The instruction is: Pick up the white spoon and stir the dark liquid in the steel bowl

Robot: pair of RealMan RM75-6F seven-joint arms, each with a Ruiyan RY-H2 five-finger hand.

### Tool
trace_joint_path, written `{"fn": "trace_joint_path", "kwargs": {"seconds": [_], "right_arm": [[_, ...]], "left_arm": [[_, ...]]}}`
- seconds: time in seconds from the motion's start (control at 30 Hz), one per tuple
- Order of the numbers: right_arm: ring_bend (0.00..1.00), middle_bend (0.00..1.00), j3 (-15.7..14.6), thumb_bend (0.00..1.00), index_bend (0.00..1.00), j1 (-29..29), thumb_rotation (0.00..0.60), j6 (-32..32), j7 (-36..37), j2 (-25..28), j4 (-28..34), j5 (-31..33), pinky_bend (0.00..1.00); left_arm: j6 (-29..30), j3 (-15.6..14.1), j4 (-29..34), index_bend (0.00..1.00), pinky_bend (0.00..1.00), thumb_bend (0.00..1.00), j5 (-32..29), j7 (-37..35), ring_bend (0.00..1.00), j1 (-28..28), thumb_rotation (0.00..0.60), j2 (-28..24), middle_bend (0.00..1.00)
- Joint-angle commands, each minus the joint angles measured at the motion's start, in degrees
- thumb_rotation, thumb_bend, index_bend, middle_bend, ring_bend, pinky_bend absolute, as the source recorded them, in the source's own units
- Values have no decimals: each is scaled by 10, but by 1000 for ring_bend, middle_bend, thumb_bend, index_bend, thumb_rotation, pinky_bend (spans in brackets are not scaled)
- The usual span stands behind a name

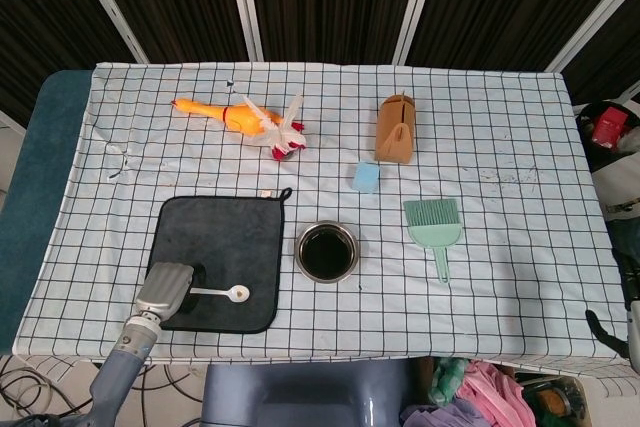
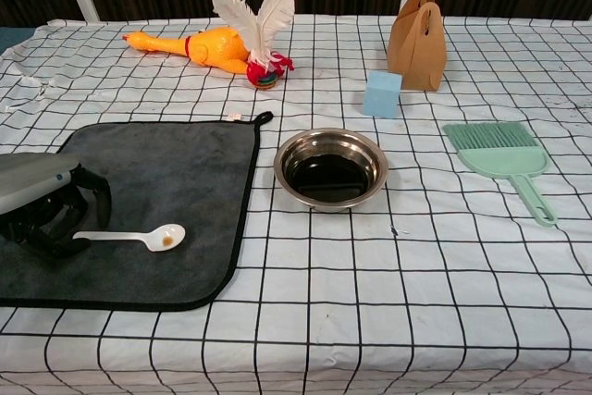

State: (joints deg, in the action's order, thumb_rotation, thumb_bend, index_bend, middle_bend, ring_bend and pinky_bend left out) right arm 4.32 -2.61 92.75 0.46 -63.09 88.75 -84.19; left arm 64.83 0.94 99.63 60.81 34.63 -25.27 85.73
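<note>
Spoon point(image 2: 134, 238) lies flat on the mat point(image 2: 176, 182), bowl end toward the steel bowl point(image 2: 330, 169), handle end at the left hand point(image 2: 42, 210). A brown smear sits in the spoon's bowl. Steel bowl stands just beside the mat's right edge, apart from it, dark liquid point(image 2: 326, 178) inside.

Risks, as we judge them:
- Spoon is thin and lies flat on soft cloth. Fingers closing from above may push the handle into the pile or skid it sideways instead of getting under it.
- A pinch at the very tip of the handle would leave the long end free to swing; it could rotate or drop on the way to the bowl.
- Fingers may snag the mat and lift it with the spoon.
- Bowl is light steel on cloth and stands free; a hard stir could shove or tip it and spill the liquid on the tablecloth point(image 2: 388, 302).

Left hand pose: low over the mat's left part, back of the hand up, dark fingers point(image 2: 92, 193) curled down around the handle end. In the head view the hand point(image 1: 167, 290) covers the handle end, forearm running off toward the near left corner. We cannot tell whether the fingers actually pinch the handle or only cage it; spoon is not lifted.

Right hand: partly seen at the right edge of the head view.
</note>
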Motion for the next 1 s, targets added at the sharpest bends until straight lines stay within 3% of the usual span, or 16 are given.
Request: {"fn": "trace_joint_path", "kwargs": {"seconds": [0.03,1.0], "right_arm": [[224,107,0,219,0,0,600,0,1,0,0,0,289],[224,107,5,220,0,-2,600,-2,3,0,-2,-1,288]], "left_arm": [[0,-1,-2,483,774,382,-2,1,788,-1,600,1,761],[6,-5,-4,509,774,421,-12,15,787,-11,600,8,759]]}}
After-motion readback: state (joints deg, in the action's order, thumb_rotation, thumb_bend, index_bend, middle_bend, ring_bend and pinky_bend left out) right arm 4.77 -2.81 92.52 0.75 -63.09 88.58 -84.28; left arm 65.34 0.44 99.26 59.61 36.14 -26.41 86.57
